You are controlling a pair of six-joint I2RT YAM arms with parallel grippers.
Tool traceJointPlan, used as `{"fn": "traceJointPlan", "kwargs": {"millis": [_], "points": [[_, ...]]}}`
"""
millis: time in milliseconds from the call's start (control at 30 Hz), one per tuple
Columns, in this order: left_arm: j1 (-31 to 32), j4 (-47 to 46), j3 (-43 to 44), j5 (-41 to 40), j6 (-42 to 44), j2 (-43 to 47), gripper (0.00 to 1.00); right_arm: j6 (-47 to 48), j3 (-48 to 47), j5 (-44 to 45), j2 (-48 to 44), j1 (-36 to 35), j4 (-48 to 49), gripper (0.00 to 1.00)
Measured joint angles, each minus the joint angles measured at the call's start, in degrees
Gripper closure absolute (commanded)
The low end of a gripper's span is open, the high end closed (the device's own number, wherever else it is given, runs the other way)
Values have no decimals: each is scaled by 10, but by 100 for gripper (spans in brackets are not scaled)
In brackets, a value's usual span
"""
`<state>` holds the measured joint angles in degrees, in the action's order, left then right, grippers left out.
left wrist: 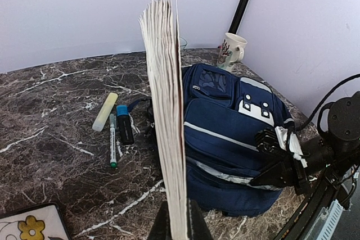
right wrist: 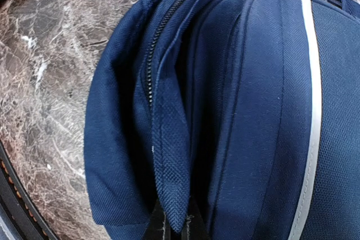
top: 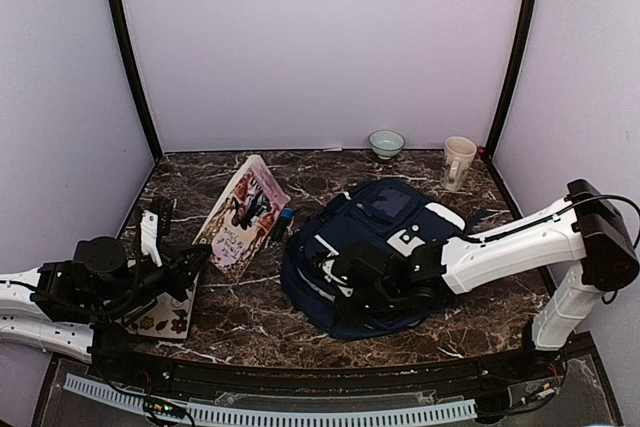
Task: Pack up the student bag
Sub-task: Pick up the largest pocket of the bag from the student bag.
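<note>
Top external view shows the student bag lying right of centre on the marble table, front pockets facing up, with the right arm reaching across it to its near left side; right wrist view shows the right gripper with its jaws closed, pinching a fold of navy fabric beside the bag's zipper; the left gripper has its jaws clamped on the lower edge of a book, which stands on edge, tilted, just left of the bag; a yellow highlighter, a slim pen and a blue-capped marker lie close together on the table beyond the book; a bowl and a mug stand near the back wall; a flowered case lies under the left arm.
</note>
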<state>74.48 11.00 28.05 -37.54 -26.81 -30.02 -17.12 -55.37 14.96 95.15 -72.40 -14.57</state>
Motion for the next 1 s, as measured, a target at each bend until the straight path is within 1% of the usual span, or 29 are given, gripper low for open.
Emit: {"fn": "traceJointPlan", "kwargs": {"millis": [300, 567, 833, 1000], "points": [[0, 0, 0, 8, -1, -1, 100, -6, 0, 16, -23, -1, -13, 100], [0, -1, 2, 32, -6, -8, 100, -25, 0, 59, -82, 3, -29, 100], [0, 2, 37, 102, -6, -27, 100, -31, 0, 88, -108, 26, -24, 100], [0, 3, 45, 168, -2, -27, 100, -29, 0, 99, -115, 56, -17, 100]]}}
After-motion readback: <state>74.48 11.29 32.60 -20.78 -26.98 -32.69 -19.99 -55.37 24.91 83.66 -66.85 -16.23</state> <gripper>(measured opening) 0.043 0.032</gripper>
